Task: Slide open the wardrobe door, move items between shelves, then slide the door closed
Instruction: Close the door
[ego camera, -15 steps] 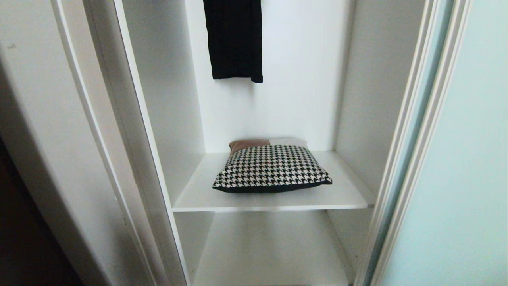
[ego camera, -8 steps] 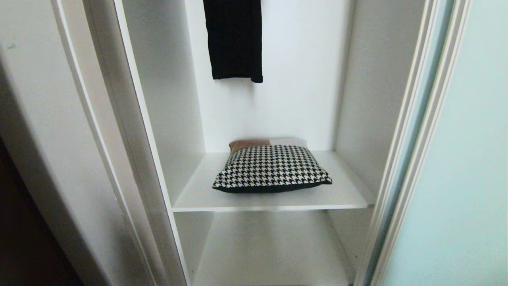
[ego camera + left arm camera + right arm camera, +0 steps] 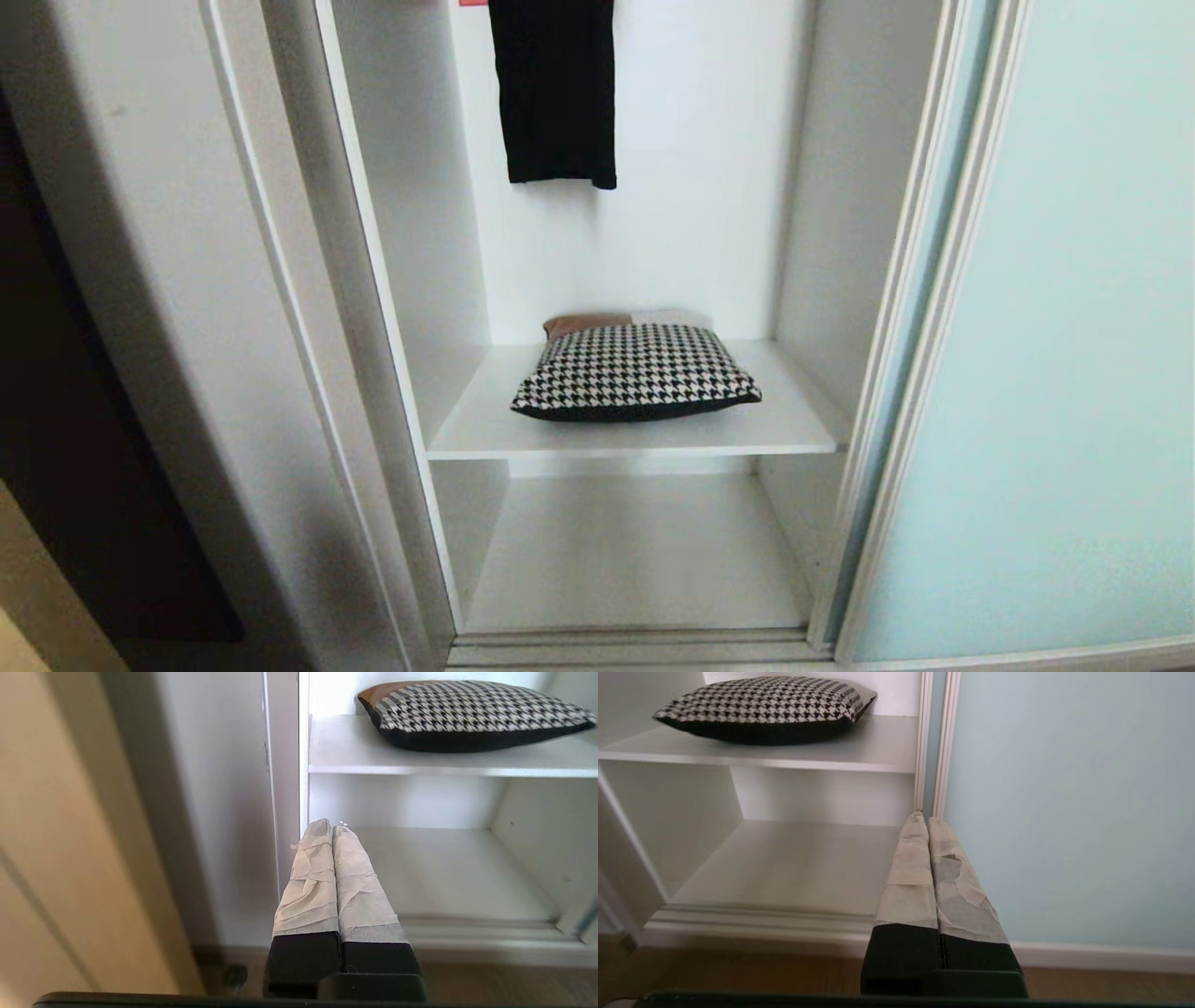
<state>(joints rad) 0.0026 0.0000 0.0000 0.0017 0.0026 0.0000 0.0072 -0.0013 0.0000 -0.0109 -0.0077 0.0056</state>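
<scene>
Since a second ago the whole head view has shifted, so the camera has pulled back and tipped; the wardrobe's floor track now shows, while the things inside lie as they did. The sliding wardrobe door of frosted pale aqua glass in a thin silvery-white frame stands pushed to the right, leaving the white compartment open. The soft black-and-white houndstooth cushion with a dark underside lies near the middle of the smooth white upper shelf board, with a brown and pale bundle just behind it; the lower white shelf board has nothing on it. A black garment hangs at the far wall. The left gripper and right gripper hang low before the wardrobe, each with taped fingers pressed together and holding nothing. The cushion looks light, limp and squashy: it should sag if pinched at a corner, so a deep bite across its near edge, over the dark seam, seems safest.
</scene>
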